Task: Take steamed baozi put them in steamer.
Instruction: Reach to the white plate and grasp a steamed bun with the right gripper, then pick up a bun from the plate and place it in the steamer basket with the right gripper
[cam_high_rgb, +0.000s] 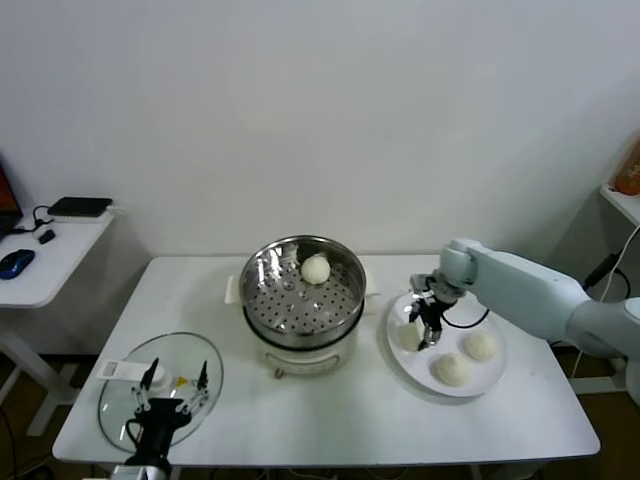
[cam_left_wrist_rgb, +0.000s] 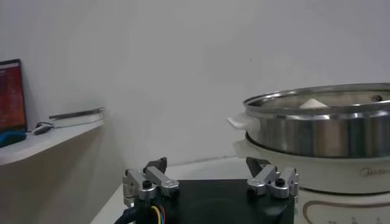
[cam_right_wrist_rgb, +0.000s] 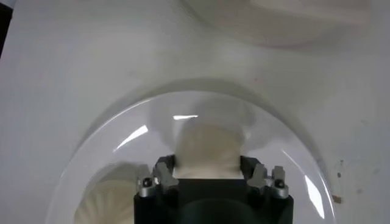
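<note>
Spanning a plain white wall (cam_high_rgb: 300, 110), white table (cam_high_rgb: 330, 420) bearing steamer (cam_high_rgb: 303, 290).

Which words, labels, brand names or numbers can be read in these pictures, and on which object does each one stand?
Pale lettering on the steamer's white base, in the left wrist view: too faint to read.
White tag on the glass lid: too small to read.
Monitor on the side desk: screen content blurred.
Nothing else carries text.

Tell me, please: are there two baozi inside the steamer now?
No. The head view shows only one baozi in the steamer; three others lie on the white plate.
</note>
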